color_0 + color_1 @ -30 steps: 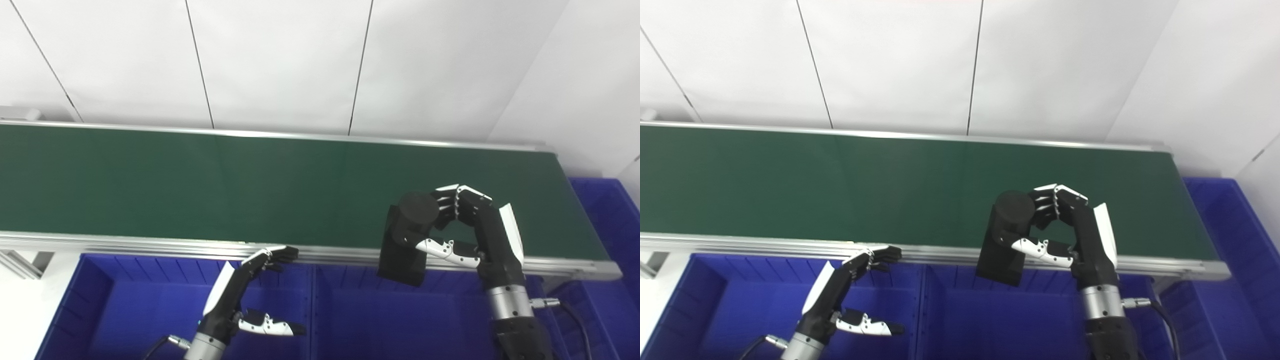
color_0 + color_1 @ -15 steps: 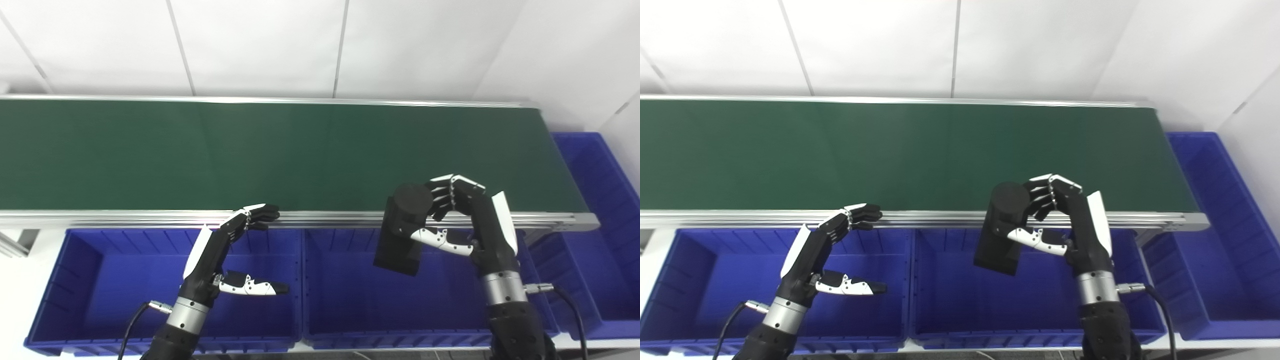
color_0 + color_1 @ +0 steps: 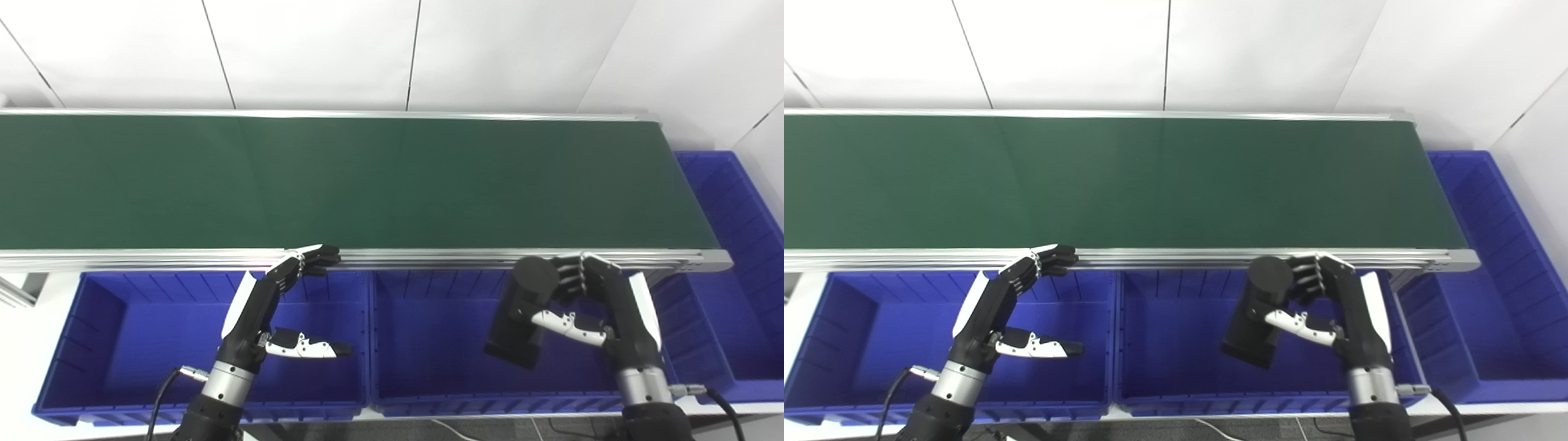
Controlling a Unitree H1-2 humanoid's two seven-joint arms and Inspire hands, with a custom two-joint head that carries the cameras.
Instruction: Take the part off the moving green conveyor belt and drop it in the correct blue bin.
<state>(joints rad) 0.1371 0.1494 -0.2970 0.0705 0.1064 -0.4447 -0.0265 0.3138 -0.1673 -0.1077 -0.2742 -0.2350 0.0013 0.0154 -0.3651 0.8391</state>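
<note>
My right hand (image 3: 603,303) is shut on a black part (image 3: 520,315), a cylinder joined to a flat block, tilted and held in the air over the middle blue bin (image 3: 429,343). The part hangs above the bin's right half, clear of the bin floor. My left hand (image 3: 275,306) is open over the left blue bin (image 3: 147,331), fingers spread near the conveyor's front rail and thumb pointing right. The green conveyor belt (image 3: 343,180) runs across the picture behind both hands, with nothing on it.
A third blue bin (image 3: 735,257) stands at the right, past the belt's end. The conveyor's aluminium front rail (image 3: 429,256) runs just behind the bins. White wall panels rise beyond the belt.
My right hand has carried the black part back from over the belt's front edge and down over the middle bin. The camera tilted down. The left hand stayed open over the left bin.
</note>
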